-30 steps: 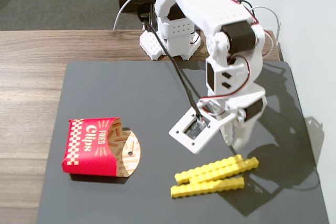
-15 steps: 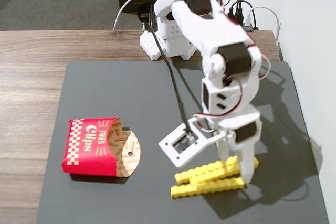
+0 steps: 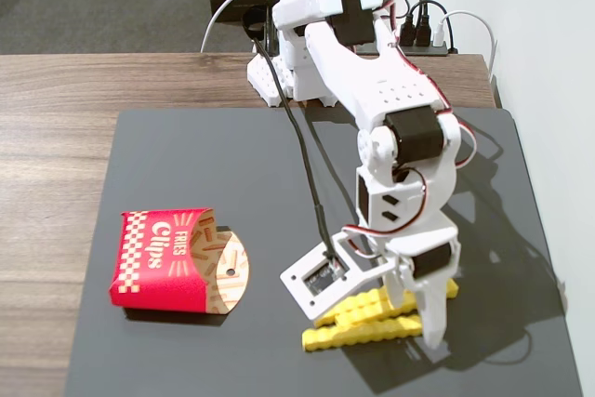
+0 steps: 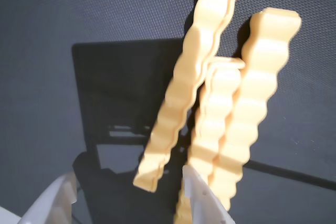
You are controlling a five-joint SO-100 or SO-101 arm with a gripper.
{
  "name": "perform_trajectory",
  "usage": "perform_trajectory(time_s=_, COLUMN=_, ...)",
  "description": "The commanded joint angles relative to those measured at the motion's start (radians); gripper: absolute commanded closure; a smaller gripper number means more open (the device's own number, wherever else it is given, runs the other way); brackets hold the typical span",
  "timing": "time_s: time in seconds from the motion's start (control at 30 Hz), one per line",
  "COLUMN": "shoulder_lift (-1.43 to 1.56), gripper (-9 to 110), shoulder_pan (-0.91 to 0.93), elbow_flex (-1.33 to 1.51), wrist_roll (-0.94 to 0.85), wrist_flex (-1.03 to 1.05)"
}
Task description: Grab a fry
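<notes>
Three yellow crinkle-cut fries (image 3: 372, 320) lie bunched on the dark mat at the front right. My white gripper (image 3: 418, 309) points down onto their right end. In the wrist view the gripper (image 4: 126, 178) is open, with one white fingertip (image 4: 55, 203) at the lower left and the other (image 4: 202, 198) at the lower middle. The near end of the left fry (image 4: 168, 119) sits in the gap between the jaws, touching neither. The middle fry (image 4: 212, 124) and the right fry (image 4: 257, 87) lie beside and partly behind the right finger.
A red "Fries Clips" carton (image 3: 165, 262) lies on its side at the mat's left. The dark mat (image 3: 214, 165) covers a wooden table (image 3: 56, 137). The arm's base (image 3: 279, 81) and cables stand at the back. A wall runs along the right.
</notes>
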Motion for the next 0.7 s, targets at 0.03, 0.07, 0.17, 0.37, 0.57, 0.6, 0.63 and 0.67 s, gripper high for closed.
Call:
perform_trajectory(time_s=0.03, shoulder_lift=-0.006, gripper=75, shoulder_pan=-0.011, elbow_flex=-0.067, wrist_roll=0.006, wrist_flex=-0.003)
perform_trajectory(time_s=0.07, shoulder_lift=-0.011, gripper=75, shoulder_pan=-0.011, elbow_flex=-0.071, wrist_roll=0.008, wrist_flex=-0.003)
perform_trajectory(time_s=0.17, shoulder_lift=-0.021, gripper=75, shoulder_pan=-0.011, elbow_flex=-0.075, wrist_roll=0.008, wrist_flex=-0.008)
perform_trajectory(time_s=0.37, shoulder_lift=-0.048, gripper=76, shoulder_pan=-0.011, elbow_flex=-0.084, wrist_roll=0.008, wrist_flex=-0.011)
perform_trajectory(time_s=0.57, shoulder_lift=-0.071, gripper=76, shoulder_pan=-0.014, elbow_flex=-0.089, wrist_roll=0.008, wrist_flex=-0.012)
perform_trajectory(time_s=0.6, shoulder_lift=-0.072, gripper=76, shoulder_pan=-0.014, elbow_flex=-0.089, wrist_roll=0.008, wrist_flex=-0.012)
perform_trajectory(time_s=0.63, shoulder_lift=-0.074, gripper=76, shoulder_pan=-0.014, elbow_flex=-0.089, wrist_roll=0.006, wrist_flex=-0.012)
perform_trajectory(time_s=0.67, shoulder_lift=-0.074, gripper=76, shoulder_pan=-0.014, elbow_flex=-0.089, wrist_roll=0.006, wrist_flex=-0.012)
